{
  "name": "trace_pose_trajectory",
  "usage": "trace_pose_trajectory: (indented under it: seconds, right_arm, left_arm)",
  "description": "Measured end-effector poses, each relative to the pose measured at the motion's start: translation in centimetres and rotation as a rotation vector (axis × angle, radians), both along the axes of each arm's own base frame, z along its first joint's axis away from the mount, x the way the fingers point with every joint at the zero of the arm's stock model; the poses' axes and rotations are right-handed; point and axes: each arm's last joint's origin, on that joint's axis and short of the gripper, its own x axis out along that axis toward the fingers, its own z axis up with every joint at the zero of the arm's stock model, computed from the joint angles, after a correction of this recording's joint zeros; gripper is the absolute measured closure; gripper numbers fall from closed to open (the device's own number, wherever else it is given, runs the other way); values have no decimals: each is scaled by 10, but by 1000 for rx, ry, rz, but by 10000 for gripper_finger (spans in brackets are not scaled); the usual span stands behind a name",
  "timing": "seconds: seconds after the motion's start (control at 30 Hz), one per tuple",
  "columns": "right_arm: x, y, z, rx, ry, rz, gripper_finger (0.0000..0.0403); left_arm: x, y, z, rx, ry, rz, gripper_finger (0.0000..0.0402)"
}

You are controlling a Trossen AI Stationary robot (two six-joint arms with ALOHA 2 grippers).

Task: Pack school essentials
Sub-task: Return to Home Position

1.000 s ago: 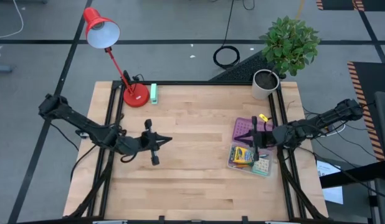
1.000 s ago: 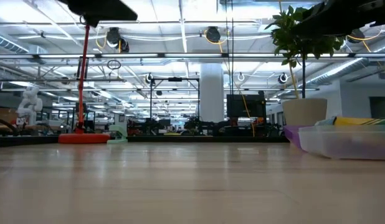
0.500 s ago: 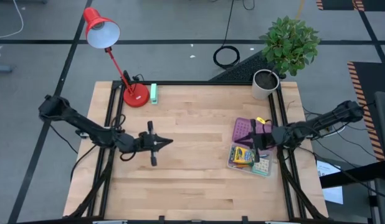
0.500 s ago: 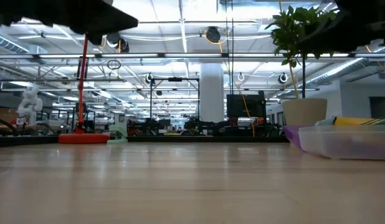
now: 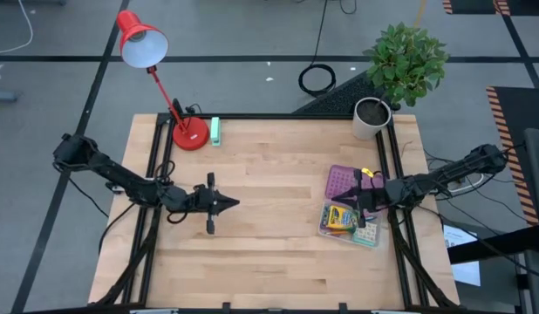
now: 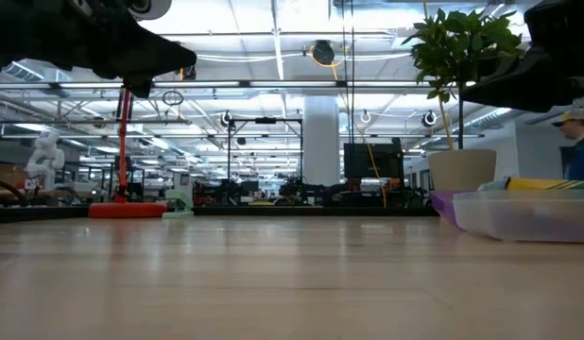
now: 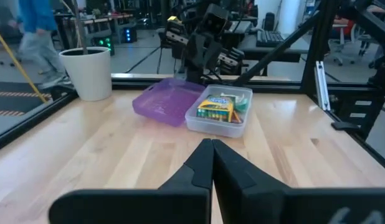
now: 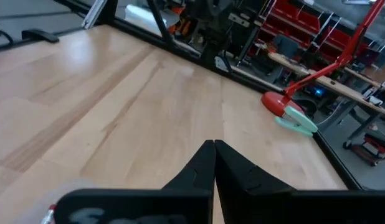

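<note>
The left gripper (image 5: 224, 203) was held above bare wood on the left half of the table (image 5: 269, 253), its fingers (image 7: 202, 163) pressed together on nothing. The right gripper (image 5: 360, 202) was positioned over the clear plastic box (image 5: 349, 225) near the table's right edge, and its fingers (image 8: 212, 160) were likewise seen closed, tip to tip, with nothing between them. Inside the clear box the yellow-green crayon box (image 7: 217, 110) was lying flat, and a pale patterned square pack (image 5: 366, 233) was seen at the end of the box nearer the front edge. A purple lid (image 7: 164, 102) was lying just beside the box, touching it. A tiny yellow piece (image 5: 368, 171) was visible on the right arm. A red desk lamp (image 5: 156, 74), a mint-green block (image 5: 215, 131) and a potted plant (image 5: 400, 74) were standing along the far edge.
</note>
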Motion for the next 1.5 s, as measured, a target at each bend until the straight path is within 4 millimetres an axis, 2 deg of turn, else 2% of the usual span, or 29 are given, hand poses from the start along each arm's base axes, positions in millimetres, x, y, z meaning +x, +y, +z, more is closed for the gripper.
trace_pose_trajectory:
  seconds: [0.27,0.43,0.57,0.73,0.87,1.3,1.5]
  right_arm:
    - [-5,0,-3,30,-41,76,403]
    - [-5,-1,6,68,-147,103,403]
    - [-4,-4,5,70,-144,116,403]
    - [-5,-10,9,77,-183,77,403]
    - [-8,-12,13,84,-224,124,403]
    - [-20,-24,21,75,-317,41,403]
    - [-23,-25,20,86,-313,52,403]
  left_arm:
    - [0,0,0,18,0,-2,396]
    - [0,0,0,20,-1,-2,396]
    - [0,0,0,20,-1,-2,396]
    - [0,0,0,27,0,-2,396]
    - [0,0,0,47,1,-1,396]
    - [0,1,0,49,2,32,396]
    - [0,1,0,47,1,35,396]
